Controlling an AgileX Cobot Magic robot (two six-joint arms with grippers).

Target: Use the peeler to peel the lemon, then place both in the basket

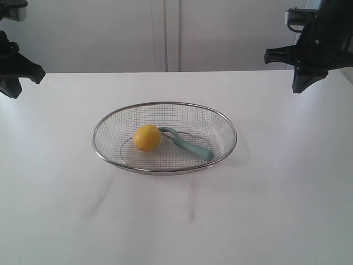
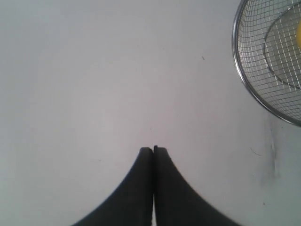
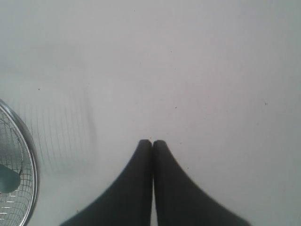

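Lying side by side in the basket (image 1: 165, 102), the lemon (image 1: 146, 137) sits nearer the left gripper (image 2: 154, 149) and the peeler (image 1: 190, 146) slants handle-first toward the right gripper (image 3: 152, 142), both grippers well apart from it, jaws pressed together, empty.

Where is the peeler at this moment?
In the exterior view, the peeler lies inside the basket, just right of the lemon, its head end nearest it.
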